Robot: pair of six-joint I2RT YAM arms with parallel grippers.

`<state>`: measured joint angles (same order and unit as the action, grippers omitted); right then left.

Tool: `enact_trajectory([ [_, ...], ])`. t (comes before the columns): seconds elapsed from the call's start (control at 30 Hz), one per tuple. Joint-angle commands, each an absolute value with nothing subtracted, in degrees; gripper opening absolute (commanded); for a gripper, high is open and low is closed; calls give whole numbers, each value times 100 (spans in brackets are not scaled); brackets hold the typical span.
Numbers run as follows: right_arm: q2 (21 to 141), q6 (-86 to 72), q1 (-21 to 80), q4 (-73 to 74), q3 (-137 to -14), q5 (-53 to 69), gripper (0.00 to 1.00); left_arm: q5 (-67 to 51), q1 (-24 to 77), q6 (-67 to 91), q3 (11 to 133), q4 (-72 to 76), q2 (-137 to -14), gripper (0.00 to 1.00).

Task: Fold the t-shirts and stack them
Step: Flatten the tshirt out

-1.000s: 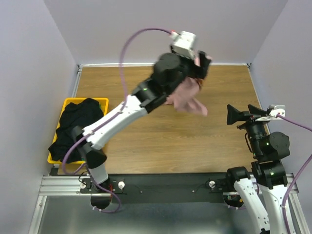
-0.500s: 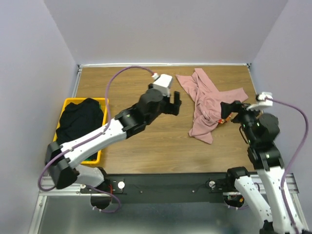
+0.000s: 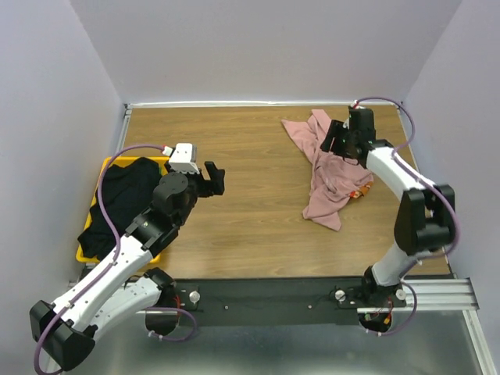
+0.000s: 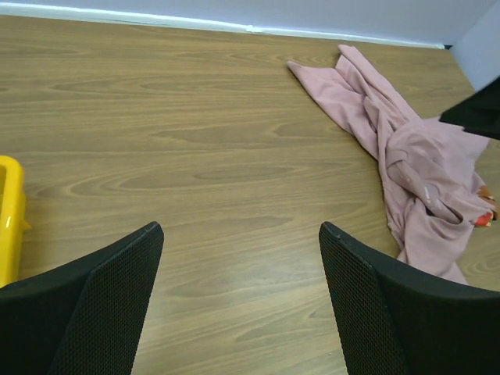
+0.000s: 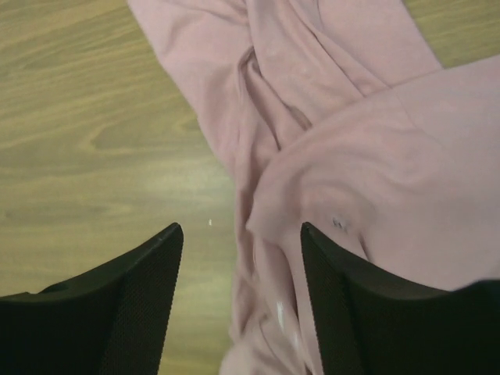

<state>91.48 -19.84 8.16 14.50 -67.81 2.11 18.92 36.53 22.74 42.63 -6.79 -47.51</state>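
A dusty-pink t-shirt [image 3: 334, 173] lies crumpled on the far right of the wooden table [image 3: 250, 211], also seen in the left wrist view [image 4: 406, 160]. My right gripper [image 3: 333, 142] hangs low over its upper part. Its jaws are apart with a ridge of pink cloth [image 5: 266, 195] between them, in the right wrist view [image 5: 241, 234]. A black t-shirt [image 3: 125, 199] is heaped in the yellow basket [image 3: 161, 164] at the left. My left gripper [image 3: 212, 178] is open over bare wood near the basket, with nothing between its fingers [image 4: 241, 230].
The yellow basket's corner [image 4: 8, 215] shows at the left edge of the left wrist view. A white rail [image 3: 258, 103] runs along the table's far edge against the grey walls. Something small and orange-red [image 3: 361, 192] peeks from under the pink shirt.
My left gripper let go of the pink shirt, which dropped onto the far right of the table, and the arm drew back toward the basket. My right arm swung over the shirt, jaws narrowing.
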Motion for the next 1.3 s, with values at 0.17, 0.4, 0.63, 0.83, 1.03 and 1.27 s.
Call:
enact_trajectory([
  [0.17,11161,-2180,800,1081,-8330,422,64,2294,3560,1934,3709,-308,-4315,88],
  [0.4,11970,-2039,817,1046,-8885,431,63,2127,3454,1890,3762,-316,-4518,88],
  [0.63,12287,-1750,817,1046,-9044,632,31,2118,3436,1898,3727,-325,-4465,88],
  [0.83,11613,-1057,966,1028,-8580,870,1,2074,3419,1907,3718,-334,-4421,88],
  [1.03,10197,-659,1957,1063,-7358,1431,1,2109,3401,1916,3735,-343,-4421,88],
  [1.27,8763,-1080,3839,1536,-5591,2257,13,2127,3384,2091,3709,-343,-4403,88],
])
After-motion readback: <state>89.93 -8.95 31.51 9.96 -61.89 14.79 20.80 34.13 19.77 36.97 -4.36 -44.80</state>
